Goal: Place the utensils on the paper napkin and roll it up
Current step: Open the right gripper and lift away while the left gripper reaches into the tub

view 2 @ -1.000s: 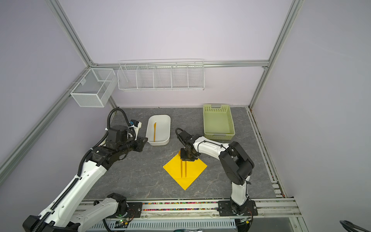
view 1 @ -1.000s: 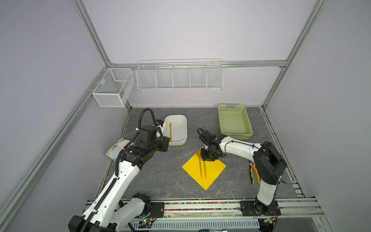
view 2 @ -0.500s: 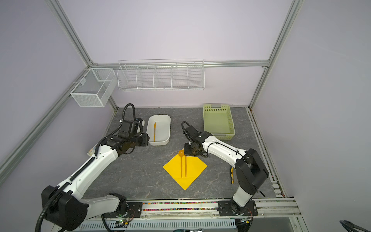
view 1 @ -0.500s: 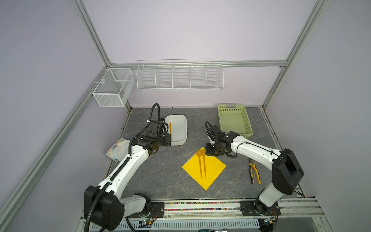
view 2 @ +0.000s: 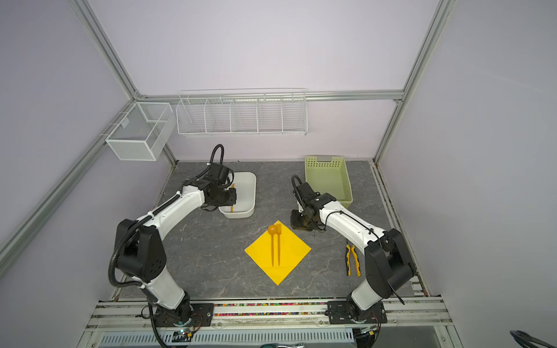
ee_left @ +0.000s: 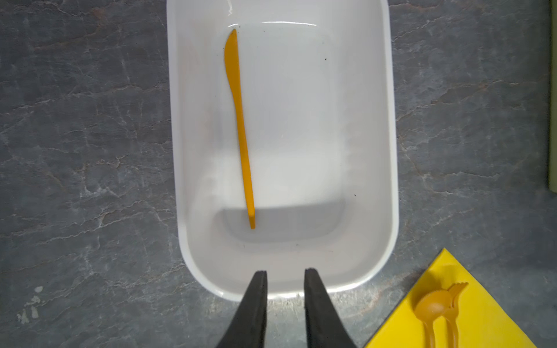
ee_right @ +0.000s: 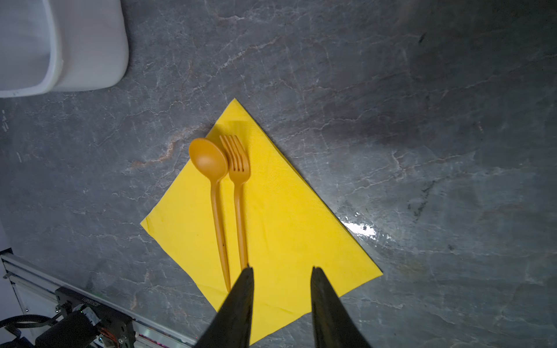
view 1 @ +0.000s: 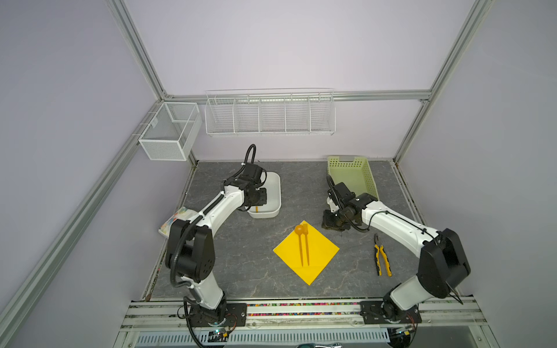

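Item: paper napkin [view 1: 306, 253], bright yellow, one sheet, lying flat and corner-on at the middle of the grey table [view 1: 241, 265]. It looks thin and limp, likely to crease or slide if dragged, and is best taken by a free corner and rolled gently over the cutlery. Item: spoon [ee_right: 208, 162] and fork [ee_right: 239, 168], orange plastic, side by side and close to touching at their heads, laid along the napkin's diagonal. The spoon's bowl reaches the sheet's edge and may overhang it slightly. Item: knife [ee_left: 239, 120], same orange plastic, not yet on the napkin, lying flat in the white tub [ee_left: 388, 150] along its length, nearer one long wall. Judged light, stiff, smooth and thin, so apt to slip or pivot between pads. The plain handle, about midway, seems the sound place to pinch, though lying flat on the tub floor it leaves little to get under. Left gripper [ee_left: 285, 271]: poised over the tub's nearer end, fingers parted by a narrow gap, nothing between them. Right gripper [ee_right: 282, 268]: hanging near the napkin's far corner, fingers spread, empty. Also present, well apart from both grippers: pliers [view 1: 382, 259], green basket [view 1: 352, 174], printed packet [view 1: 176, 218].
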### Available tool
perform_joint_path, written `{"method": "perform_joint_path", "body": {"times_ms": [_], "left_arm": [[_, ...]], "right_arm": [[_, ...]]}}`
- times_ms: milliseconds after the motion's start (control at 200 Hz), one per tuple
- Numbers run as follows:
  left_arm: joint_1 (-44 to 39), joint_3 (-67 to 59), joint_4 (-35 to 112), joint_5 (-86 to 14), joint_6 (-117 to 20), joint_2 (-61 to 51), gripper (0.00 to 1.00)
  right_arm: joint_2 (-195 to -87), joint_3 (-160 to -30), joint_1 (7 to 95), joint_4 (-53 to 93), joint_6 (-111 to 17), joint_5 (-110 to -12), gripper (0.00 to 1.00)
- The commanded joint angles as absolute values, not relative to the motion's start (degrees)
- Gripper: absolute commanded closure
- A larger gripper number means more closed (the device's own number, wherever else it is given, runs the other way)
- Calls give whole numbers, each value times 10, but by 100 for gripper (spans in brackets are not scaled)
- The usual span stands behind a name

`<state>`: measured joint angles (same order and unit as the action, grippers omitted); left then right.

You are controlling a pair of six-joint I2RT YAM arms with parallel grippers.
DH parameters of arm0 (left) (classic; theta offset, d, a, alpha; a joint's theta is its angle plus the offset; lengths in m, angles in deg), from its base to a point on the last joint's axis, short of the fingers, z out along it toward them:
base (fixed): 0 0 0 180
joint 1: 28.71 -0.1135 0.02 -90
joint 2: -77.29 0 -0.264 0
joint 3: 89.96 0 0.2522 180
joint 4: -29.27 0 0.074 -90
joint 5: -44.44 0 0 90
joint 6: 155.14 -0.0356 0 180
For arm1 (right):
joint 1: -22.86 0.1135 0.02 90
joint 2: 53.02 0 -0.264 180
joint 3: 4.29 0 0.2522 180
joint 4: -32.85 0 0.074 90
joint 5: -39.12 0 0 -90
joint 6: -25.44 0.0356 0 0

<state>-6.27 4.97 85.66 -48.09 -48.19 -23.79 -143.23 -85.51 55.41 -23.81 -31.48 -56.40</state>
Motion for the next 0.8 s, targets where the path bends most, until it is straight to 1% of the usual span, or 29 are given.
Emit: {"method": "perform_joint_path", "body": {"times_ms": [0, 495, 795], "left_arm": [[-68, 93, 895, -503, -469, -284, 77], [-99, 253, 946, -515, -474, -454, 77], [-105, 310, 965, -524, -471, -518, 79]], "right_arm": [[-1431, -867, 545, -263, -342, -580, 64], [-1456, -892, 512, -270, -358, -622, 63], [-1467, -906, 497, -277, -364, -633, 63]]}}
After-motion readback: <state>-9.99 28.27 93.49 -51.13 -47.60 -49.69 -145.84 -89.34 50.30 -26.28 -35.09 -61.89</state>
